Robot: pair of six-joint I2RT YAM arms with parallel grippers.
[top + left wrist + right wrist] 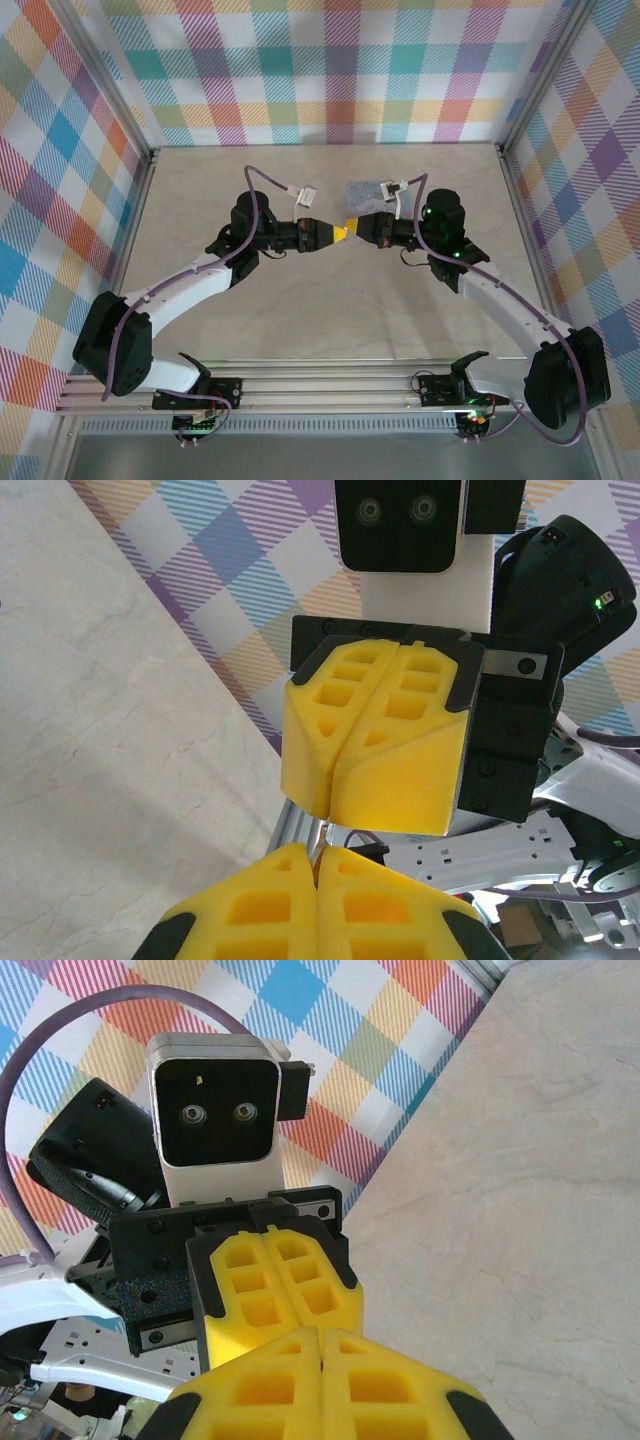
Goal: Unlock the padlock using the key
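Observation:
My left gripper (pixel 336 233) and right gripper (pixel 354 226) meet tip to tip above the middle of the table. In the left wrist view the left gripper (pixel 317 854) is shut, its yellow pads pressed together. The right gripper (pixel 336 808) faces it head-on, also shut. A thin silvery sliver, the key (pixel 324 836), bridges the small gap and runs into both seams. From the right wrist, the right gripper (pixel 322 1336) touches the left gripper's pads (pixel 275 1280). The padlock is out of view.
A pale blue printed tin (pixel 370 192) lies on the beige table (pixel 300 320) just behind the right gripper. Plaid walls and aluminium posts (pixel 152 160) close in the sides and back. A metal rail (pixel 330 385) runs along the near edge.

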